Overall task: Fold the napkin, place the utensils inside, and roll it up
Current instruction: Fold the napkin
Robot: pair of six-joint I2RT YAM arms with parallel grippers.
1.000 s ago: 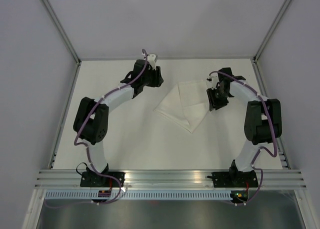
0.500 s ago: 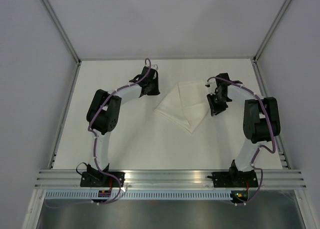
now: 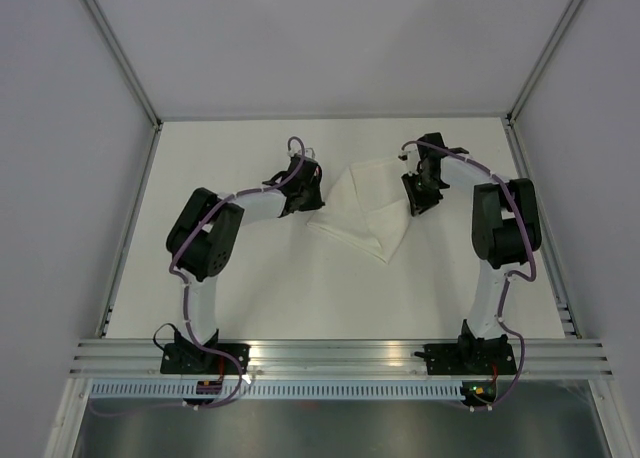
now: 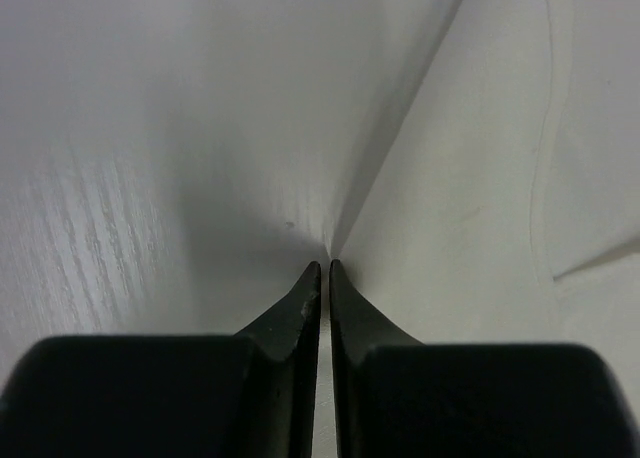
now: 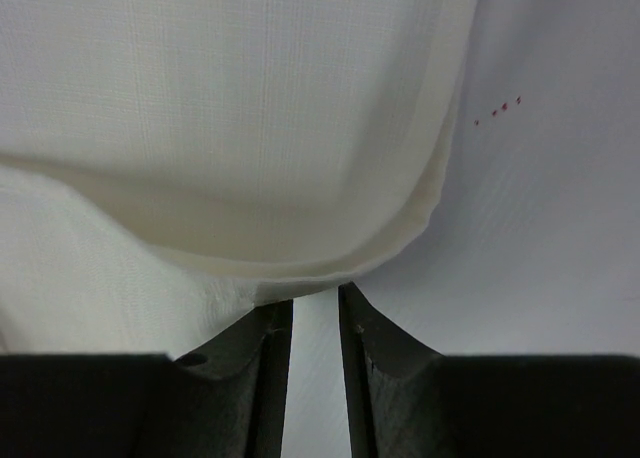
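The white napkin point(image 3: 365, 213) lies folded and rumpled in the middle of the pale table point(image 3: 260, 278). My left gripper point(image 3: 312, 190) is at its left edge. In the left wrist view the jaws point(image 4: 325, 266) are closed to a thin slit on the raised edge of the napkin point(image 4: 480, 178). My right gripper point(image 3: 413, 200) is at the napkin's right edge. In the right wrist view its jaws point(image 5: 315, 296) stand narrowly apart with bare table between them, under a curled fold of the napkin point(image 5: 250, 128). The knife is out of view.
An aluminium rail point(image 3: 340, 358) with both arm bases runs along the near edge. Pale enclosure walls and metal frame posts point(image 3: 120, 48) bound the table at the left, right and back.
The left gripper has come down to the napkin's left edge. The right gripper has moved left and farther, pushing the napkin's right edge inward.
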